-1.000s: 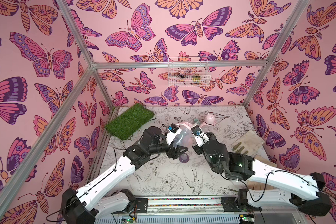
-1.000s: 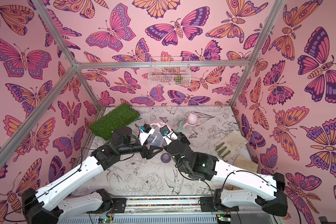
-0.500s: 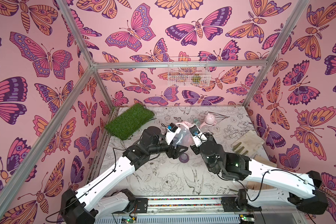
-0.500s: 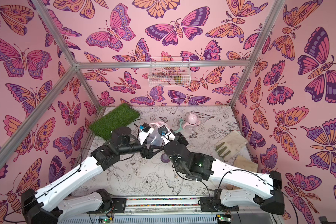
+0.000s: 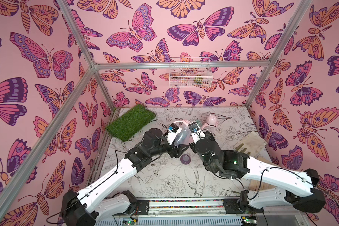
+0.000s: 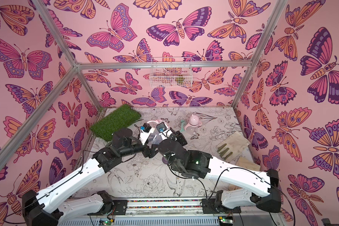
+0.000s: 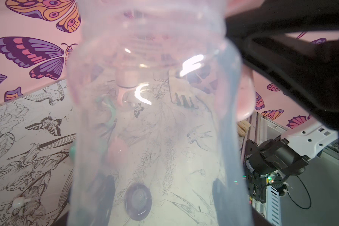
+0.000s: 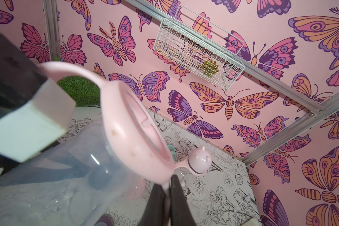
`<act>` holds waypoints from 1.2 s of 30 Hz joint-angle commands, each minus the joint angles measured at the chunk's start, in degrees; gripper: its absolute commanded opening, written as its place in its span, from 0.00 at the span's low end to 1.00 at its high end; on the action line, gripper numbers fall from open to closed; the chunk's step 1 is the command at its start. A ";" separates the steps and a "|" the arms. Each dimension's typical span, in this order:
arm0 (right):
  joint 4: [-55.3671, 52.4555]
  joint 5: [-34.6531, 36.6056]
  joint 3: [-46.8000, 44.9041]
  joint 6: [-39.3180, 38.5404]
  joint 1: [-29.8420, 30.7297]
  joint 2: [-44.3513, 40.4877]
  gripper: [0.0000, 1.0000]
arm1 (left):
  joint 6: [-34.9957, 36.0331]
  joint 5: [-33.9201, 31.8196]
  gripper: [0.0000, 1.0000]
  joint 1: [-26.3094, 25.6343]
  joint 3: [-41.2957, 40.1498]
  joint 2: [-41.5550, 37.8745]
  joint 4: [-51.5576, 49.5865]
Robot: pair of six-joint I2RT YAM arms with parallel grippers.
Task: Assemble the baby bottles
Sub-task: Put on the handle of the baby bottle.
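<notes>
A: Progress re: the bottles?

B: One unit can be counted as done. A capped pink bottle is stood upright at the back of the surface, w/ ring and eared cap fitted. A second is in hand. No third bottle body can be made out.

A: Where's the one in hand kept?

B: The clear bottle is held off the surface, mid-scene, between the two arms. It's pinched near its base by the left claw. Dark fingers are seen thru the plastic on both sides.

A: And the other side?

B: The right claw is pressed together on one handle of the pink ring, which is set over the bottle's neck. Whether it's seated fully can't be told, as it looks a bit skewed.

A: What's left?

B: Prob. the ring is to be settled first. Then the purple collar, laid on the surface near the two wrists, is to be screwed on. A cap would follow, and a pink one is seen loose. A teal ring is laid beside the capped pink bottle, so more assembly is judged outstanding.

A: Orientation?

B: The long axis is held roughly upright, w/ base down and open mouth pointed up. It appears tipped somewhat, but the angle can't be fixed. The ring's handles are spread approx. crosswise to that axis.
</notes>
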 commanded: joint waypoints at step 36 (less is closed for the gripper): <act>0.81 -5.79 -5.33 -2.61 -0.62 -2.86 0.00 | 3.24 -2.67 0.00 -1.10 3.29 0.28 -2.29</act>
